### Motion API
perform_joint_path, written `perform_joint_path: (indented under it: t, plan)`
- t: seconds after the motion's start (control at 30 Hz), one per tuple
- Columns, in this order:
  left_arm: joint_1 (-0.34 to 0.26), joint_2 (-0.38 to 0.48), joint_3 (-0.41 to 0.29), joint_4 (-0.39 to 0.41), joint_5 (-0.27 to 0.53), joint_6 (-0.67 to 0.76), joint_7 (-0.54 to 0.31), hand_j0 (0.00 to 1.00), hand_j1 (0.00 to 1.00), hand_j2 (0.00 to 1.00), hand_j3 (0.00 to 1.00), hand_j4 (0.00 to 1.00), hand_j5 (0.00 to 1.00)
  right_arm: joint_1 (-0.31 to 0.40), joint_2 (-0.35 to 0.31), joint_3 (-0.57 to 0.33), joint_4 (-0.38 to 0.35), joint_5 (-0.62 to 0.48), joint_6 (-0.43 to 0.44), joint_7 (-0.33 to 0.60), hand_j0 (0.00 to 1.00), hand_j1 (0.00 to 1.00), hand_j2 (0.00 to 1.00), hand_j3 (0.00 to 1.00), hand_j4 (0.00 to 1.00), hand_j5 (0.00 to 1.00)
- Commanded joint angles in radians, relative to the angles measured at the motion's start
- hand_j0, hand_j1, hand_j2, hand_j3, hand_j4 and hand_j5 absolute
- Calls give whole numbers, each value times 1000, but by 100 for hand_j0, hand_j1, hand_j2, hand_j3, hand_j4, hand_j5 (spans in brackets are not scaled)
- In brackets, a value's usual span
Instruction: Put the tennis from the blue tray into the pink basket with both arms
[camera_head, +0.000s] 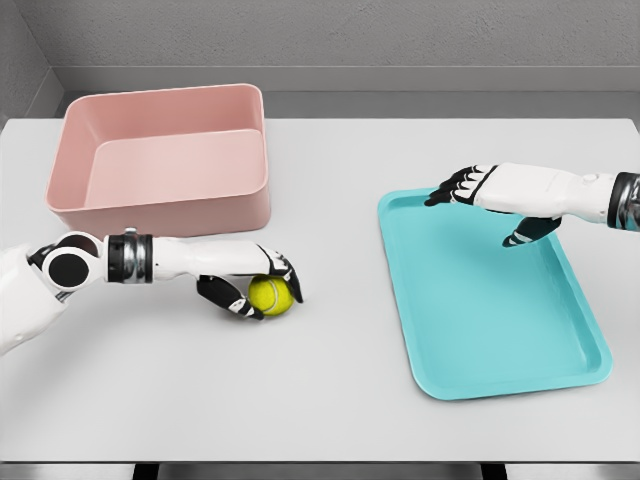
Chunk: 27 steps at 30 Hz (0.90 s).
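My left hand (262, 285) clamps the tennis ball (270, 295) at centre-left, off the blue tray (500, 330); the pink basket (160, 160) at upper left awaits.

No readable txt, labels, nos. or signs anywhere.

Head camera, downward over table (330, 400)

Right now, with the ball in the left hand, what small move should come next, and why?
Probably lift the left hand and carry the tennis ball up and back toward the pink basket: its fingers already wrap the ball, which sits low near the table just in front of the basket wall.
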Motion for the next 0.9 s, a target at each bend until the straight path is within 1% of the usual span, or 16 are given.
perform_joint_path:
  t: [0.0,0.27,0.53,0.87]
  plan:
    - [0,1,1,0,8,3,1,51,51,51,51,51,51,0,-1,0,3,-6,3,0,100,100,100,100,100,100]
    - [-2,1,4,-11,11,3,2,51,51,51,51,51,51,0,-1,0,9,-6,3,0,100,100,100,100,100,100]
    - [-15,0,7,-22,15,3,2,51,51,51,51,51,51,0,-1,0,9,-6,3,0,100,100,100,100,100,100]
    - [-63,3,7,-37,18,3,2,51,51,51,51,51,51,-2,-1,0,16,-6,3,0,100,100,100,100,100,100]
